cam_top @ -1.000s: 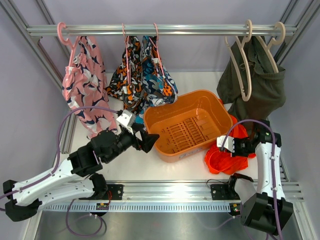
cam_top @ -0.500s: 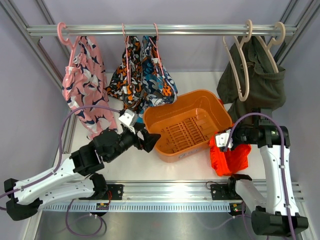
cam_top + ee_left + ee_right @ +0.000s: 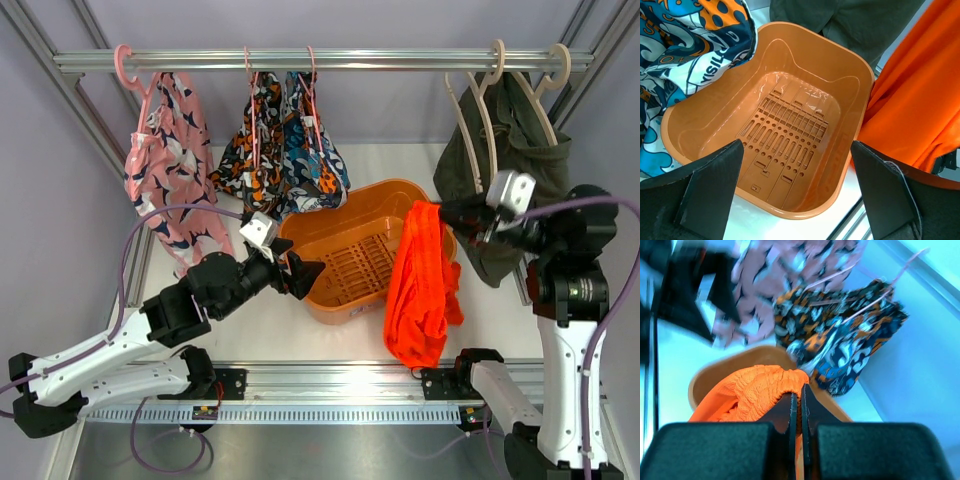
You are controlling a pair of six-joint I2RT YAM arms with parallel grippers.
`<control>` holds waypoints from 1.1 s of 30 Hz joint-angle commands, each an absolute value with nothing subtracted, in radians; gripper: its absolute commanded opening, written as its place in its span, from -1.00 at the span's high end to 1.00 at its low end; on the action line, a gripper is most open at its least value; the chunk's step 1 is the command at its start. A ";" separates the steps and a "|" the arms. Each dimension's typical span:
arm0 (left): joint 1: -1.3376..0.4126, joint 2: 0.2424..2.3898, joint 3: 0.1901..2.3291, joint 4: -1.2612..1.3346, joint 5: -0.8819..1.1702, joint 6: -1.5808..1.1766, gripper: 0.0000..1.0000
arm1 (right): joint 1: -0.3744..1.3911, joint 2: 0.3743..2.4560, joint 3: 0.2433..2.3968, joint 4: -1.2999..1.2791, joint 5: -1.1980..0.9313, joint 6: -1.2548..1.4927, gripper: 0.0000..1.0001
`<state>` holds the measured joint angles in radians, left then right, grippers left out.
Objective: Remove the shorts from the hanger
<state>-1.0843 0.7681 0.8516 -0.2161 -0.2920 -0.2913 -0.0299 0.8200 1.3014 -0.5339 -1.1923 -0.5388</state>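
Note:
My right gripper (image 3: pixel 447 212) is shut on the waistband of the plain orange-red shorts (image 3: pixel 420 285) and holds them high, so they hang down beside the right side of the orange basket (image 3: pixel 330 295). In the right wrist view the pinched waistband (image 3: pixel 765 387) sits between my closed fingers (image 3: pixel 791 412). My left gripper (image 3: pixel 305 275) is open and empty at the basket's near left rim, and its wrist view looks into the empty basket (image 3: pixel 790 135). The dark olive shorts (image 3: pixel 510 170) hang on beige hangers (image 3: pixel 488 140) at the right of the rail. Printed shorts (image 3: pixel 285 150) hang mid-rail.
Pink printed shorts (image 3: pixel 165 165) hang on a pink hanger at the left of the metal rail (image 3: pixel 320 62). Frame posts run down both sides. The printed shorts' hem (image 3: pixel 695 45) drapes over the basket's far left corner.
My right arm has risen from the table and lifted the orange-red shorts up, so they now hang at full length by the basket. My left gripper has stayed in place by the basket.

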 commanded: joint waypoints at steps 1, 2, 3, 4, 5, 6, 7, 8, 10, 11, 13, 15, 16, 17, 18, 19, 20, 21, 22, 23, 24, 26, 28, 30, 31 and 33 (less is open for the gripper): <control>-1.085 0.769 0.888 -0.166 -0.298 -0.294 -0.88 | -0.021 0.919 1.447 0.000 -1.086 0.070 1.00; -1.085 0.769 0.887 -0.164 -0.296 -0.298 -0.88 | -0.023 0.980 1.488 0.043 -1.004 0.142 1.00; -1.083 0.769 0.887 -0.164 -0.295 -0.299 -0.88 | -0.023 1.011 1.571 0.054 -0.970 0.175 1.00; -1.085 0.769 0.887 -0.164 -0.293 -0.302 -0.88 | -0.023 1.041 1.616 0.061 -0.932 0.201 1.00; -1.085 0.767 0.887 -0.166 -0.295 -0.302 -0.88 | -0.021 1.104 1.658 0.074 -0.872 0.227 1.00; -1.085 0.767 0.888 -0.166 -0.295 -0.304 -0.88 | -0.021 1.136 1.748 0.069 -0.842 0.288 1.00; -1.083 0.762 0.888 -0.167 -0.296 -0.307 -0.88 | -0.017 1.167 1.796 0.058 -0.815 0.311 1.00; -1.083 0.761 0.887 -0.167 -0.299 -0.308 -0.88 | -0.012 1.228 1.836 0.036 -0.775 0.327 1.00; -1.083 0.755 0.882 -0.167 -0.302 -0.314 -0.88 | 0.032 1.282 1.963 -0.041 -0.714 0.331 1.00; -1.085 0.752 0.879 -0.167 -0.304 -0.318 -0.88 | 0.046 1.323 1.994 -0.073 -0.683 0.307 1.00; -1.083 0.746 0.873 -0.166 -0.304 -0.325 -0.88 | 0.083 1.347 2.036 -0.083 -0.651 0.288 1.00; -1.085 0.735 0.865 -0.166 -0.305 -0.330 -0.88 | 0.110 1.364 2.048 -0.078 -0.614 0.247 1.00; -1.085 0.735 0.862 -0.164 -0.308 -0.334 -0.88 | 0.117 1.370 2.054 -0.075 -0.592 0.236 1.00; -1.085 0.733 0.859 -0.164 -0.310 -0.334 -0.89 | 0.118 1.388 2.063 -0.077 -0.589 0.224 1.00; -1.085 0.732 0.858 -0.163 -0.310 -0.334 -0.89 | 0.118 1.397 2.089 -0.083 -0.581 0.216 1.00; -1.083 0.732 0.854 -0.158 -0.310 -0.334 -0.89 | 0.121 1.407 2.103 -0.087 -0.572 0.209 1.00; -1.083 0.730 0.856 -0.158 -0.310 -0.333 -0.89 | 0.123 1.426 2.115 -0.100 -0.569 0.196 1.00; -1.085 0.732 0.856 -0.156 -0.308 -0.331 -0.89 | 0.123 1.434 2.131 -0.103 -0.569 0.192 1.00; -1.083 0.736 0.856 -0.155 -0.310 -0.328 -0.89 | 0.126 1.440 2.131 -0.110 -0.574 0.186 1.00; -1.085 0.738 0.856 -0.153 -0.310 -0.325 -0.89 | 0.129 1.443 2.128 -0.117 -0.578 0.175 1.00; -1.085 0.741 0.859 -0.155 -0.308 -0.322 -0.89 | 0.132 1.443 2.106 -0.120 -0.587 0.173 1.00; -1.083 0.747 0.865 -0.156 -0.310 -0.319 -0.89 | 0.135 1.418 2.021 -0.118 -0.661 0.175 1.00; -1.085 0.746 0.867 -0.161 -0.311 -0.319 -0.89 | 0.141 1.366 1.936 -0.106 -0.778 0.144 1.00; -1.085 0.741 0.858 -0.160 -0.313 -0.321 -0.89 | 0.164 1.324 1.814 -0.130 -0.840 0.086 1.00; -1.085 0.739 0.854 -0.158 -0.314 -0.321 -0.89 | 0.176 1.278 1.774 -0.182 -0.841 0.015 1.00; -1.083 0.735 0.844 -0.153 -0.316 -0.321 -0.90 | 0.195 1.235 1.656 -0.225 -0.835 -0.055 1.00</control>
<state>-1.0843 0.7422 0.8501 -0.2157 -0.2924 -0.3218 0.1642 1.3201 1.7412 -0.1940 -0.7601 0.0795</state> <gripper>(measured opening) 0.945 0.032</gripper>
